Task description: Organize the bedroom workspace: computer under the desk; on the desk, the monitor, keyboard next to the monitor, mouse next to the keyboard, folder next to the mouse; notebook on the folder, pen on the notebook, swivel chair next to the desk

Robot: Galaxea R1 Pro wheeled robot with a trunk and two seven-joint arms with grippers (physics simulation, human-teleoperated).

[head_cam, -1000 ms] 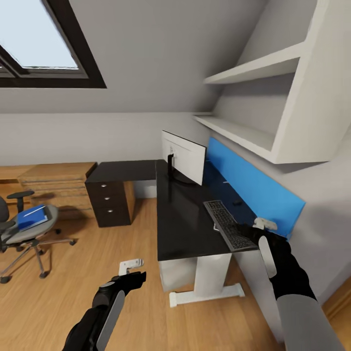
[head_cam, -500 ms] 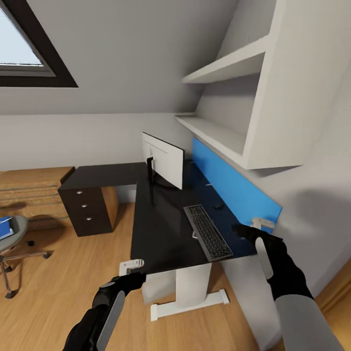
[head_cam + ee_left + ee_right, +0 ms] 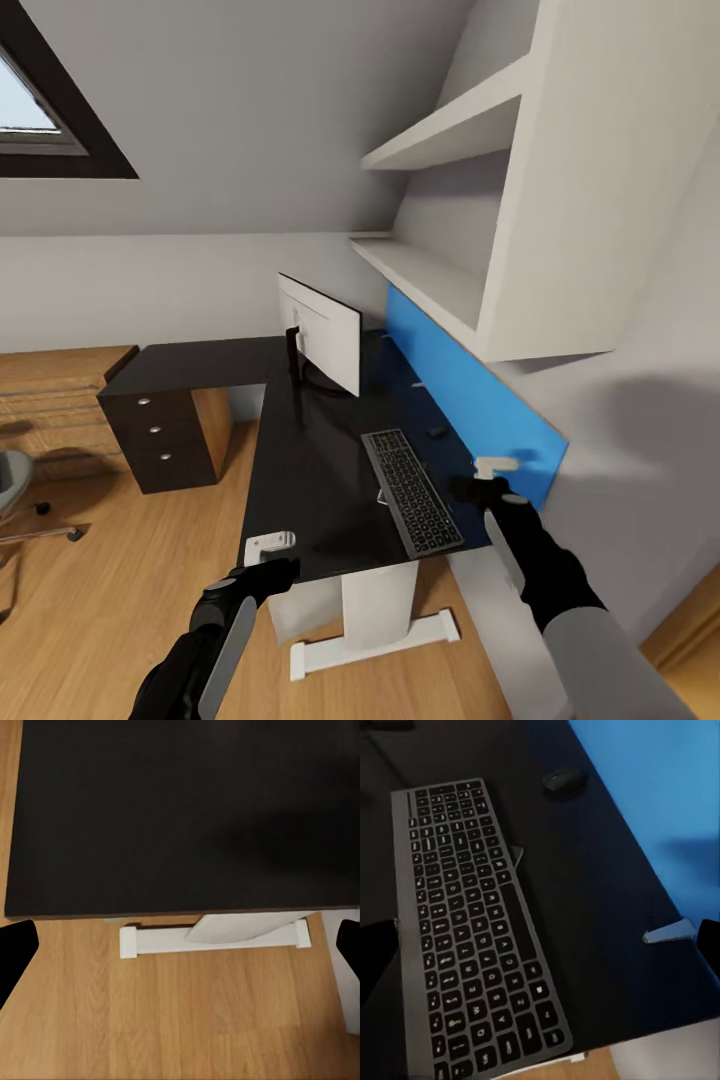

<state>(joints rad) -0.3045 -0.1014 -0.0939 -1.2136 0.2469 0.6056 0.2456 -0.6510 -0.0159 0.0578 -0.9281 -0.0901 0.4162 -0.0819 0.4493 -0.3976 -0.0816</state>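
Keyboard (image 3: 411, 490) on worktop (image 3: 300, 470), long axis running 12-to-6, monitor (image 3: 322, 332) beyond at 12. Your right gripper (image 3: 484, 478) hangs just beside it at 3 o'clock, jaws spread, empty. Mouse (image 3: 562, 779) lies at 12 from those jaws. Left gripper (image 3: 268, 552) at near edge, jaws spread.

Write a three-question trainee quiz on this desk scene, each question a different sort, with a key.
1. True or false: the keyboard lies on the desk.
2. Multiple choice: the mouse sits between the keyboard and
A. the blue panel
B. the drawer unit
C. the floor
3. Fill in: the monitor stands on the ____.

Key: 1 true; 2 A; 3 desk.

Both the left gripper and the right gripper hold nothing.
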